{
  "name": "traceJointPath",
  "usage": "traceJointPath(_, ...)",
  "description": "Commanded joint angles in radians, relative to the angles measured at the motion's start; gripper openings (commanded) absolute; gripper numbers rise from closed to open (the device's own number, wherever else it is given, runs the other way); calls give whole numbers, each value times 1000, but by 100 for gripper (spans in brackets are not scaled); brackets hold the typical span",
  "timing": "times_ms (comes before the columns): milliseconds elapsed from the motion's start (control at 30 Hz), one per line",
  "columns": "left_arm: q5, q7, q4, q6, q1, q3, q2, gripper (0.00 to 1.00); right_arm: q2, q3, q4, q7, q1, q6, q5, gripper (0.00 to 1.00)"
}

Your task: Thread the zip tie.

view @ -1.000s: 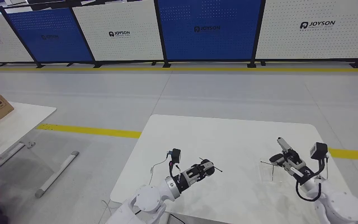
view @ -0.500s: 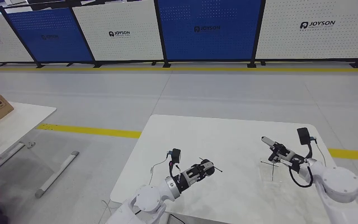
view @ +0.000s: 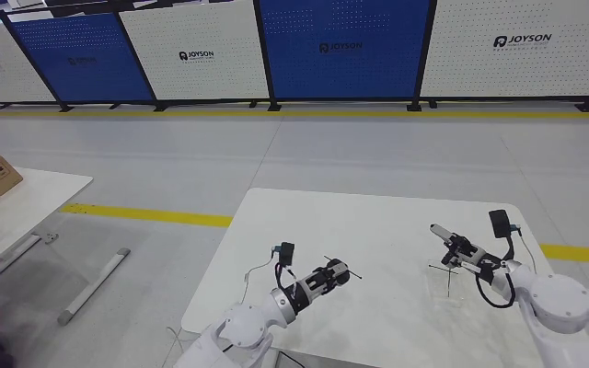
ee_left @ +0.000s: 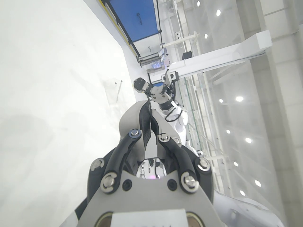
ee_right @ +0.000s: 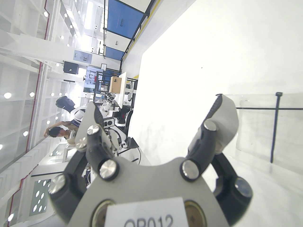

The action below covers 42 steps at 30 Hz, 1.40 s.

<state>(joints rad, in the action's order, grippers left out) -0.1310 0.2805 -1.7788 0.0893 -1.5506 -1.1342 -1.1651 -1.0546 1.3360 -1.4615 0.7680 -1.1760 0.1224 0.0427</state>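
I have the white table (view: 386, 216) under both arms. My left gripper (view: 340, 270), toward 9 o'clock of centre, is clamped tight across a black zip tie (view: 355, 274). It pinches the tie mid-length, I judge so both ends stick out free for threading. My right gripper (ee_right: 157, 103) gapes wide and empty at 11 o'clock of the clear plate (ee_right: 255, 128), placed, I reckon, to pick from the two crossed ties (ee_right: 274, 131) lying on it.

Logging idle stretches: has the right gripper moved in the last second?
Yes. Against the clear tray, which stayed put, the right gripper shifted toward the table's middle, then held for the last half second.
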Motion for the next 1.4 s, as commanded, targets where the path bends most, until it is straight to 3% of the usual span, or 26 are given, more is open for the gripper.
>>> traceJointPath(0, 20, -49, 3, -17, 0, 4, -2, 0, 0, 0, 0, 0, 0, 0, 0, 100)
traceJointPath(100, 37, -106, 9, -22, 5, 7, -6, 0, 0, 0, 0, 0, 0, 0, 0, 100)
traceJointPath(500, 37, -106, 9, -22, 5, 7, -6, 0, 0, 0, 0, 0, 0, 0, 0, 100)
traceJointPath(567, -46, -107, 3, -32, 0, 11, -11, 0, 0, 0, 0, 0, 0, 0, 0, 100)
traceJointPath(700, -79, -119, -6, -5, -1, 7, -13, 0, 0, 0, 0, 0, 0, 0, 0, 100)
traceJointPath(967, -82, -120, -6, -3, 0, 6, -13, 0, 0, 0, 0, 0, 0, 0, 0, 100)
traceJointPath(1033, -82, -120, -6, -3, 0, 6, -13, 0, 3, -22, -20, 6, 7, -6, -89, 100)
traceJointPath(1100, -82, -120, -6, -3, 0, 6, -13, 0, 6, -44, -36, 56, 27, -18, -134, 100)
traceJointPath(1367, -82, -120, -6, -3, 0, 6, -13, 0, 16, -92, 18, 270, 134, -34, -243, 100)
